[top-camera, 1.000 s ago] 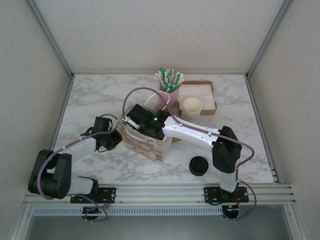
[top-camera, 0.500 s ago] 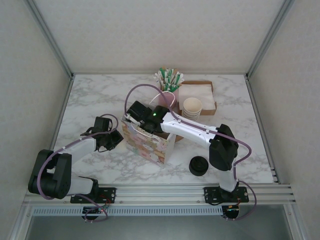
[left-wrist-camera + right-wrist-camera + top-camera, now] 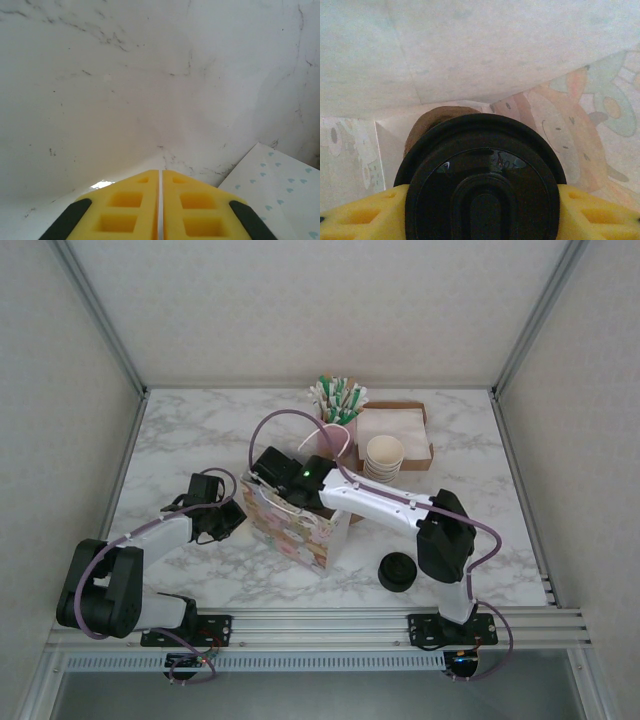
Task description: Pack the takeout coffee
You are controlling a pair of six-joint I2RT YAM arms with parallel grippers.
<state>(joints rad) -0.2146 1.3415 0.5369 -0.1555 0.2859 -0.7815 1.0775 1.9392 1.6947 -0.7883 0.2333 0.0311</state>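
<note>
The right pincer (image 3: 480, 217) grips the takeout coffee (image 3: 481, 172) by its sides, lid up, inside the paper bag (image 3: 293, 523). It is best lowered straight and level, and released once the base sits flat. The left pincer (image 3: 160, 202), closed on nothing, sits at the bag's 9 o'clock over the desk (image 3: 125, 90). The right wrist view shows the lid between the bag walls; the top view shows where the bag stands.

Patterned paper bag (image 3: 292, 528) standing open directly beneath the jaws of the right gripper (image 3: 480, 215) and just beside those of the left gripper (image 3: 160, 175); brown rounded item (image 3: 437, 120) inside. Beyond the right jaws: pink cup of straws (image 3: 338, 405), stack of lidless cups (image 3: 384, 456), napkin box (image 3: 405, 425). Pile of black lids (image 3: 398, 571) well in front of them, on the marble table (image 3: 190, 430).
</note>
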